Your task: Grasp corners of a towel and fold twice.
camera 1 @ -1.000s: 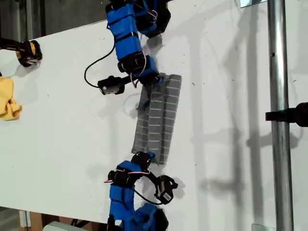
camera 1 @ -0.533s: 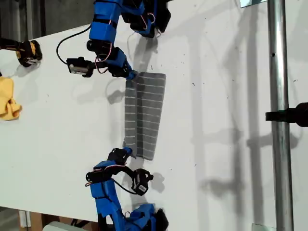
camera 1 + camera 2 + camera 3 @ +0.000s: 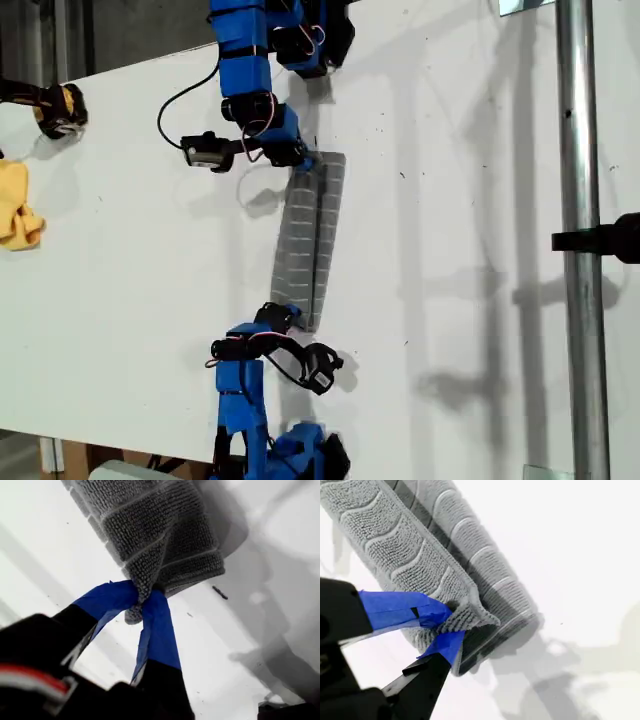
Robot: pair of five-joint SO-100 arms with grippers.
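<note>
Nearest, at the exterior view's bottom edge, a blue arm (image 3: 243, 375) meets the near end of the towel (image 3: 308, 240). The towel is a grey, white-striped cloth, folded into a narrow strip and stretched over the middle of the white table (image 3: 470, 200). My first gripper (image 3: 142, 602) has its jaws clamped on a corner (image 3: 134, 614). My second gripper (image 3: 451, 625) is pinching another corner (image 3: 472, 614). Farther off, a second blue arm (image 3: 250, 100) meets the towel's far end. A yellow cloth (image 3: 16, 212) lies at the exterior view's left edge.

Bright even light, soft shadows, sharp
</note>
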